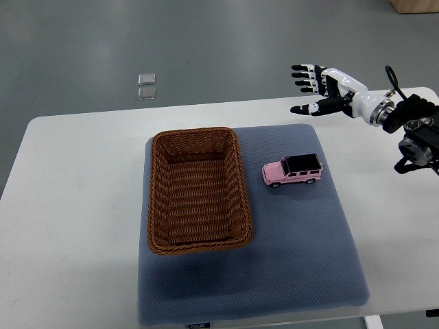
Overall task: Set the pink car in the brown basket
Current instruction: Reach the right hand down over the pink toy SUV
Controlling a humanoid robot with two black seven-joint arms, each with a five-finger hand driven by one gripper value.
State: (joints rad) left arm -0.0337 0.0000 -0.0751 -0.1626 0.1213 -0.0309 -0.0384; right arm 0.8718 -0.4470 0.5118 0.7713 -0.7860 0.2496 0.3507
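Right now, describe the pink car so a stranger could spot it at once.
On the white table lies a blue-grey mat. On the mat, just right of the brown wicker basket, stands the pink car. It is a small boxy toy with a black roof, the only pink thing there.

Looks like a robotics lab or test room: plain white table (68, 205) with a blue-grey mat (302, 260), bare grey floor (206, 41) with two small clear squares (146, 86), robot arm (411, 127) on the right.
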